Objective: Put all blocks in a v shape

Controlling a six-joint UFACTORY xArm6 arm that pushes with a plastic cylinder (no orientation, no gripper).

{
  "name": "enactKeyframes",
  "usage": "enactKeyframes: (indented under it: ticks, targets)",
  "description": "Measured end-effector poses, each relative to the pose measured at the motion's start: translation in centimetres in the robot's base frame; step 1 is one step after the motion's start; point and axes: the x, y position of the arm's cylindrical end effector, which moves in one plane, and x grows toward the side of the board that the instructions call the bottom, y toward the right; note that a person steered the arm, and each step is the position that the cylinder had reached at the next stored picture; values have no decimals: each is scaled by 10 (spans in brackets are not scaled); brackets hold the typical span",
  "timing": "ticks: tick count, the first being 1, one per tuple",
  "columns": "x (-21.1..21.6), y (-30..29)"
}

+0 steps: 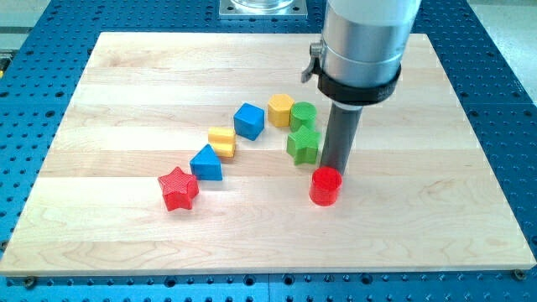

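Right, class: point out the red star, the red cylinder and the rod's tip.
red star (178,188), camera view, middle of its top face.
red cylinder (325,185), camera view, its front wall.
my tip (335,168), camera view, rod's lower end, behind the red cylinder.

Two red blocks (178,188) (325,185), two blue blocks (206,163) (248,120), two yellow blocks (222,140) (280,109), two green blocks (303,114) (304,144). Eight in all.

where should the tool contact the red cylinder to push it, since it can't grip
No grip is possible, only a push. My tip sits just behind the red cylinder, on the side toward the view's top. Its round wall slips off-centre, so press through its middle. Pushing from there sends it toward the view's bottom, away from the green star.
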Motion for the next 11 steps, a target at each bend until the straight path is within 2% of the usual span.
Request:
enactKeyframes:
  ticks: [1,2,3,5,6,7,8,10,11]
  targets:
    - [1,50]
    - [59,12]
    - [85,5]
    - [52,-11]
    - [91,-90]
    - [45,-111]
    - [1,-95]
    - [-46,-71]
    - [-55,-69]
